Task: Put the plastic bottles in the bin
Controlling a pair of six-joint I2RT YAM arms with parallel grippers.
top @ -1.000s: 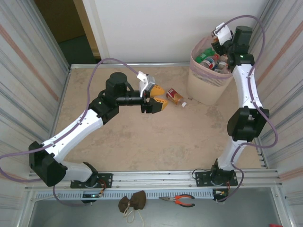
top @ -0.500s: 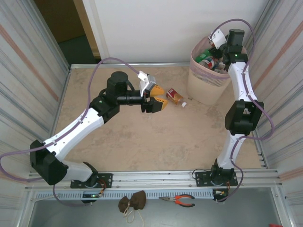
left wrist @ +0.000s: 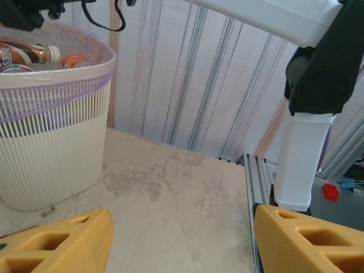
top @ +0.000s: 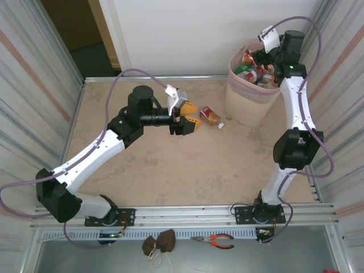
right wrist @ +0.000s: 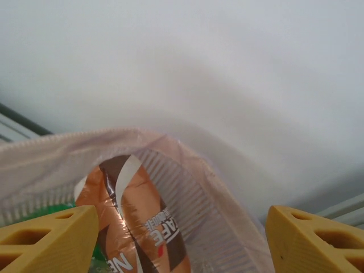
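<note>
The bin (top: 248, 98) stands at the back right with several plastic bottles (top: 254, 73) heaped in it. My right gripper (top: 259, 56) hangs over its far rim, open. In the right wrist view a brown-orange labelled bottle (right wrist: 136, 222) lies loose inside the bin's rim (right wrist: 187, 165), below the right gripper (right wrist: 183, 242). One brown bottle with a red label (top: 210, 116) lies on the table left of the bin. My left gripper (top: 191, 116) hovers just left of it, open and empty. The left wrist view shows the bin (left wrist: 51, 142) ahead on the left of the left gripper (left wrist: 182, 244).
Corrugated walls close in both sides. An aluminium rail (top: 187, 215) runs along the front edge by the arm bases. Pliers (top: 214, 241) and a brown cloth bundle (top: 158, 243) lie on the front ledge. The right arm's lower link (left wrist: 304, 142) stands right of the bin.
The right gripper has opened over the bin, and the brown-orange bottle now lies in it. The right wrist is about where it was. The left arm has not moved.
</note>
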